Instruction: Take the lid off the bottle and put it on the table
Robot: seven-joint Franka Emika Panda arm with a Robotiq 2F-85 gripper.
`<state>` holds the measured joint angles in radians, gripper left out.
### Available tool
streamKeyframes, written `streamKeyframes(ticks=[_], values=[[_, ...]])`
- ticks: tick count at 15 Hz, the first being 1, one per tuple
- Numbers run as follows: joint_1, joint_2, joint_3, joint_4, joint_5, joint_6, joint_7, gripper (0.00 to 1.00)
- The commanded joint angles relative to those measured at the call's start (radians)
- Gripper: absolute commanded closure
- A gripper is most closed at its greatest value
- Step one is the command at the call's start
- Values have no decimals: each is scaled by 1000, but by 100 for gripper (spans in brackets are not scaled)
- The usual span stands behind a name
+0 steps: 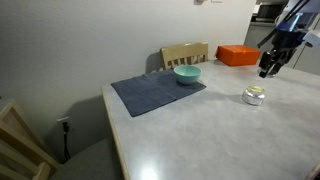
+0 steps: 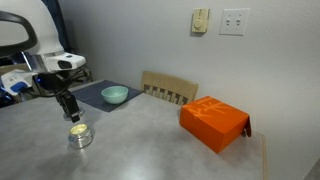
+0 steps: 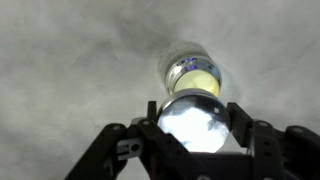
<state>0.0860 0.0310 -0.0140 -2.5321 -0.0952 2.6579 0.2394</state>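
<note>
My gripper [image 3: 195, 128] is shut on the lid [image 3: 195, 118], a round, shiny silver-grey cap held between the two fingers. The bottle [image 3: 192, 72] stands just beyond and below it on the table [image 3: 60, 60], its pale yellowish top open. In both exterior views the gripper [image 1: 269, 68] [image 2: 69, 110] hangs a little above the squat silver bottle [image 1: 254, 96] [image 2: 79, 135], clear of it. The lid is too small to make out in the exterior views.
A teal bowl [image 1: 187, 74] [image 2: 114, 95] sits on a dark blue-grey placemat [image 1: 150, 95] [image 2: 92, 97]. An orange box [image 1: 238, 55] [image 2: 213, 122] lies on the table [image 1: 200, 135] [image 2: 150, 145]. A wooden chair [image 1: 185, 52] [image 2: 170, 88] stands behind it.
</note>
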Motion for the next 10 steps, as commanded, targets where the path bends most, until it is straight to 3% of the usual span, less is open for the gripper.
streamKeyframes(ticks=[1, 6, 10], values=[[-74, -112, -30, -43, 103, -9, -117, 56], [-147, -86, -127, 29, 273, -62, -324, 56], [-185, 54, -145, 129, 228, -131, -291, 56]])
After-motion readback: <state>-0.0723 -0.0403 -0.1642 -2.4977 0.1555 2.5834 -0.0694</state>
